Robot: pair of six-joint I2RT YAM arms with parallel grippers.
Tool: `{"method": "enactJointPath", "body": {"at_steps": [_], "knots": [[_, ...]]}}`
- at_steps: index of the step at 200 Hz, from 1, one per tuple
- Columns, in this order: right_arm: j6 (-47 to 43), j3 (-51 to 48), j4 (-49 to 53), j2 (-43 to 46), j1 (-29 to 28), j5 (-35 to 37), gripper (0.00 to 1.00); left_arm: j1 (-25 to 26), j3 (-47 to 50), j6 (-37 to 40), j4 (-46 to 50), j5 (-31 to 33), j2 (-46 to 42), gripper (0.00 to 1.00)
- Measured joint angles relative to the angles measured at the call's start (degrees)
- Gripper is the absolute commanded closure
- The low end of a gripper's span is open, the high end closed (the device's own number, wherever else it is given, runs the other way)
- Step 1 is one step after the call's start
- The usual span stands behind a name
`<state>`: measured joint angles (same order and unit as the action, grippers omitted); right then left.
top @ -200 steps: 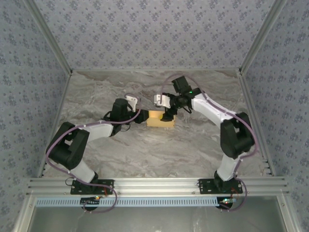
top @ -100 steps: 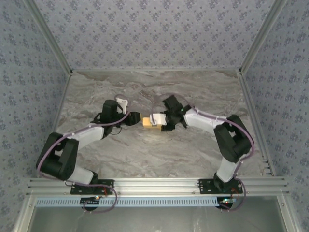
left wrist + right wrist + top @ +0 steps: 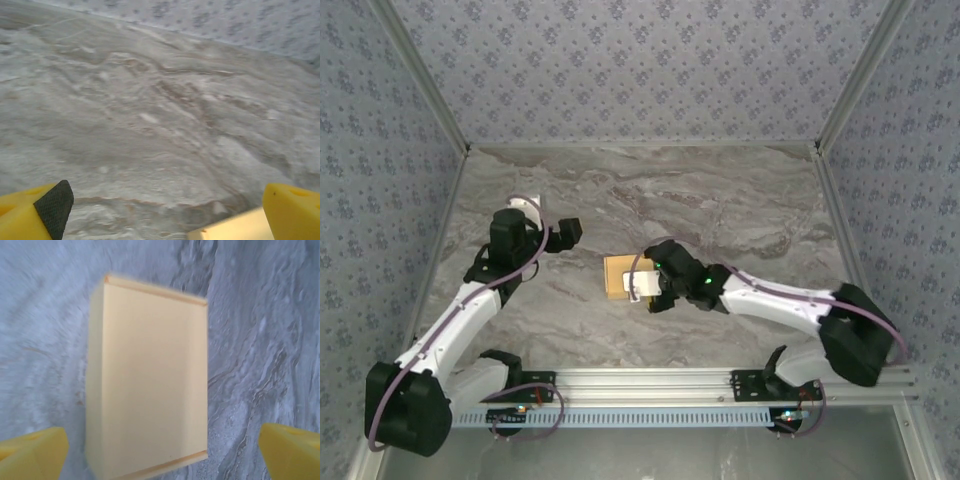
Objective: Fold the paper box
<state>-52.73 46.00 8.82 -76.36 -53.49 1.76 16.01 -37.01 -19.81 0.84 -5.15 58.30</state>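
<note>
box point(image 3: 618, 274): orange-yellow card, closed up into a small squarish block; lying flat on the surface, near the middle and a little toward the near edge; plain broad face up.
box, right wrist view: long side running away from the camera, a darker crease along each short end, left side wall in shade.
right gripper point(image 3: 162, 451): released, fingers point(image 3: 35, 452) spread wide to both lower corners of its own view; nothing pinched; hanging over the box's near right end. Cannot tell whether any part touches the card.
left gripper point(image 3: 171, 207): released, yellow fingers spread wide, a black pad on the left one; nothing between them; over bare surface, well apart from the box, to its left and farther back.
right arm point(image 3: 770, 300): lying low, reaching leftward from its base at the near right across to the box.
left arm point(image 3: 460, 310): stretched up from its base at the near left, wrist bent toward the middle.
surface point(image 3: 740, 200): grey marble pattern with pale veins.
walls point(image 3: 640, 70): blue-grey paper with a small flower print, on the left, far and right sides.
rail point(image 3: 650, 380): bare metal, along the near edge, carrying both arm bases.
</note>
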Motion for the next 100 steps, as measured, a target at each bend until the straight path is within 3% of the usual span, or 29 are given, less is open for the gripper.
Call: {"method": "enactJointPath", "body": {"at_steps": [23, 51, 72, 100], "knots": [[2.91, 0.66, 4.09, 7.32, 2.78, -8.0, 0.0, -0.26, 1.73, 2.89, 0.15, 6.14, 0.37, 0.01], [10.29, -0.81, 1.18, 16.2, 12.28, -14.29, 0.0, -0.26, 4.9, 8.17, -1.88, 12.68, 0.35, 0.01], [19.52, -5.25, -7.04, 24.0, 21.59, -12.31, 0.0, -0.28, 8.37, 14.34, -6.05, 15.34, 0.31, 0.01], [30.95, -10.99, -15.8, 29.22, 32.17, -2.56, 0.0, -1.16, 15.19, 21.49, -15.56, 16.83, 0.35, 0.01]]}}
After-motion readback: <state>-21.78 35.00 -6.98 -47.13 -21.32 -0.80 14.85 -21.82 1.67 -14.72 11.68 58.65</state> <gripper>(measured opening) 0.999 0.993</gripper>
